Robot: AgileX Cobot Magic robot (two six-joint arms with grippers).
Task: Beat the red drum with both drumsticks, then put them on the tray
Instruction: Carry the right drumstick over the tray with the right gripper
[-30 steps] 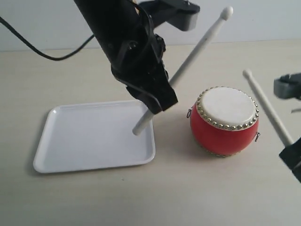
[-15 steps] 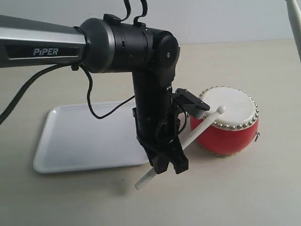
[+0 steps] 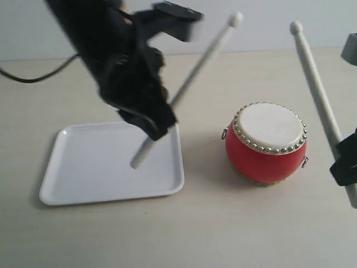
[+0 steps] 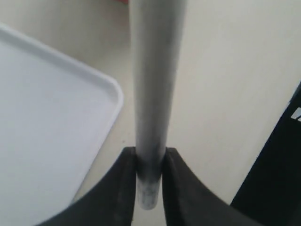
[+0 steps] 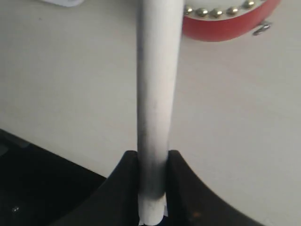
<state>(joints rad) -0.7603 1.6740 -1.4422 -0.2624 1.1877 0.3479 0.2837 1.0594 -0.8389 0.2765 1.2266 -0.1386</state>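
Exterior view: the red drum (image 3: pixel 266 144) stands upright on the tabletop (image 3: pixel 223 229), just right of the tray (image 3: pixel 83 167) and apart from it; the left tool (image 3: pixel 152 120), blurred, is clamped on the left drumstick (image 3: pixel 195 72), whose butt end hangs over the tray's right part and whose tip is raised clear of the drum; the right tool (image 3: pixel 346 164), at the frame's edge, grips the right drumstick (image 3: pixel 315 84), tip high, clear of the skin.

Left wrist view: the left tool (image 4: pixel 149 162) has its jaws pressed on the stick (image 4: pixel 153 70); a tray corner (image 4: pixel 110 89) lies beside it.

Right wrist view: the right tool (image 5: pixel 153 162) is closed around its stick (image 5: pixel 155 70); the drum's studded rim (image 5: pixel 225 19) lies beyond.
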